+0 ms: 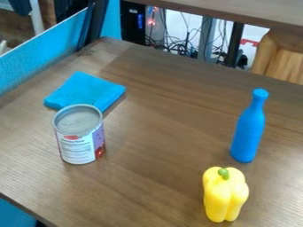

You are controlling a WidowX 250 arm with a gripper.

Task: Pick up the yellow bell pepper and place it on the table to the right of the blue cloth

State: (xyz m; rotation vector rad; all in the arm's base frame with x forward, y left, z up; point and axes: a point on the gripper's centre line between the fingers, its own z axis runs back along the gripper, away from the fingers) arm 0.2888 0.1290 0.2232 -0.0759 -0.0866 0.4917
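Observation:
A can [80,134] with a grey top and a white and purple label stands upright at the left of the table. Just behind it lies a folded blue cloth [86,90], partly hidden by the can's upper edge. On the right, a blue bottle [248,128] with a narrow neck and rounded top stands upright. In front of the bottle and a little to its left is a yellow bell pepper [224,195] with a green stem, upright and apart from it.
The brown wooden table [155,133] has a blue partition [41,55] along its left back side. Beyond the back edge are tangled cables [183,46], a black upright post [234,43] and another wooden surface [248,11].

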